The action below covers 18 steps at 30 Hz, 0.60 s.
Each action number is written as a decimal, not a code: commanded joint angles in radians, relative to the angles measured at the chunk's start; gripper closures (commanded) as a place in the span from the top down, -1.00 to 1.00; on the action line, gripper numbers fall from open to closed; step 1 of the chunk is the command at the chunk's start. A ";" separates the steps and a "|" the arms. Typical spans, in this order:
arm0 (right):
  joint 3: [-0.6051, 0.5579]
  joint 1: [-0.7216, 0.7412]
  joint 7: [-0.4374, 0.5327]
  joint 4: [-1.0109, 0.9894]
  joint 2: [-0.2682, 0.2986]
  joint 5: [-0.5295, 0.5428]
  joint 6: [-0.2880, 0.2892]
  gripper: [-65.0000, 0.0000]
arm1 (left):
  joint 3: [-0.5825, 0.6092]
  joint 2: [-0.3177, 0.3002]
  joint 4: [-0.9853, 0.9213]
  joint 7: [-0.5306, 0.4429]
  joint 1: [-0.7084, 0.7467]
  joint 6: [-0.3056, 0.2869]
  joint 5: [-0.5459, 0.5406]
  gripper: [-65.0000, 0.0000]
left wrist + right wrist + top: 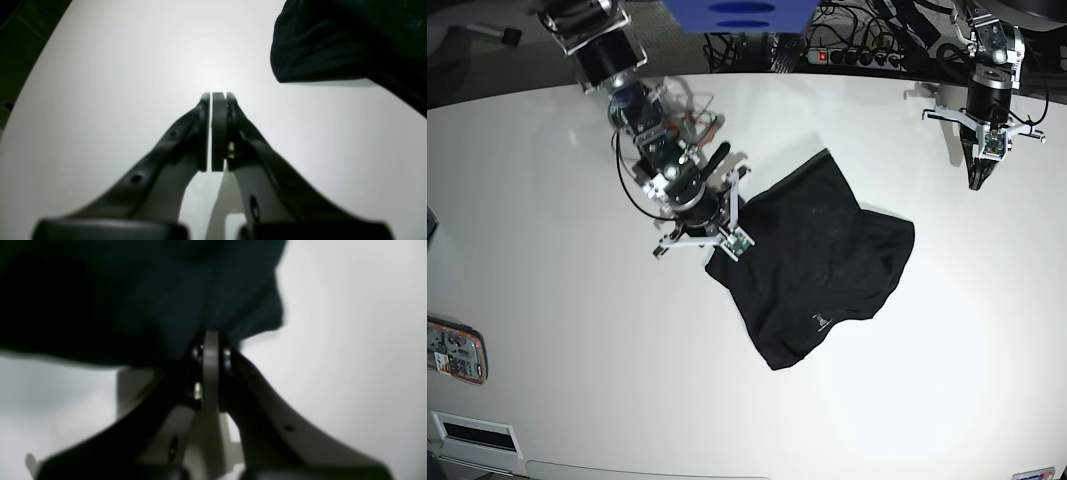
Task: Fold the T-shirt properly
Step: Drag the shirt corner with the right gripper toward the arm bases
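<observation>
1. On the middle of the white table (547,330) the T-shirt (822,265) lies crumpled, black, with a small light mark near its lower hem.
2. The right gripper (727,232) sits at the shirt's left edge, jaws pressed together with dark cloth bunched at the tips; it looks pinched on that edge (the wrist view is blurred).
3. The left gripper (213,100) hangs above bare table well apart from the shirt, jaws pressed together on nothing.
4. The fabric looks soft, light and limp, so it will likely sag and drag when lifted; hem corners or shoulder seams seem the best holds.
</observation>
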 commanded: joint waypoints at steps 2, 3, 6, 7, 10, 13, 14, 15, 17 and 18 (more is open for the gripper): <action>-0.034 -0.026 0.002 0.033 -0.002 0.005 0.005 -1.00 | -0.005 -0.009 0.015 -0.027 0.002 0.006 -0.013 -1.00; -0.052 -0.035 0.000 0.043 -0.002 0.005 0.005 -1.00 | -0.005 -0.009 0.015 -0.027 0.002 0.006 -0.013 -1.00; -0.104 -0.046 -0.001 0.064 -0.002 0.005 0.005 -1.00 | -0.005 -0.011 0.015 -0.027 0.002 0.006 -0.013 -1.00; -0.123 -0.050 -0.003 0.072 -0.002 0.005 0.005 -1.00 | -0.005 -0.011 0.015 -0.027 0.002 0.006 -0.013 -1.00; -0.179 -0.058 -0.004 0.089 -0.008 0.005 0.004 -1.00 | -0.006 -0.011 0.015 -0.027 0.002 0.006 -0.013 -1.00; -0.215 -0.095 -0.004 0.089 -0.008 0.005 0.004 -1.00 | -0.006 -0.011 0.015 -0.027 0.002 0.006 -0.013 -1.00; -0.219 -0.106 -0.004 0.089 -0.008 0.005 0.002 -1.00 | -0.006 -0.012 0.015 -0.027 0.002 0.006 -0.013 -1.00; -0.221 -0.112 -0.004 0.089 -0.008 0.004 0.002 -1.00 | -0.006 -0.012 0.015 -0.030 0.003 0.006 -0.013 -1.00; -0.222 -0.113 -0.004 0.089 -0.008 0.004 0.002 -1.00 | -0.006 -0.012 0.015 -0.030 0.003 0.006 -0.013 -1.00; -0.222 -0.113 -0.004 0.089 -0.008 0.004 0.002 -1.00 | -0.006 -0.014 0.015 -0.030 0.003 0.006 -0.013 -1.00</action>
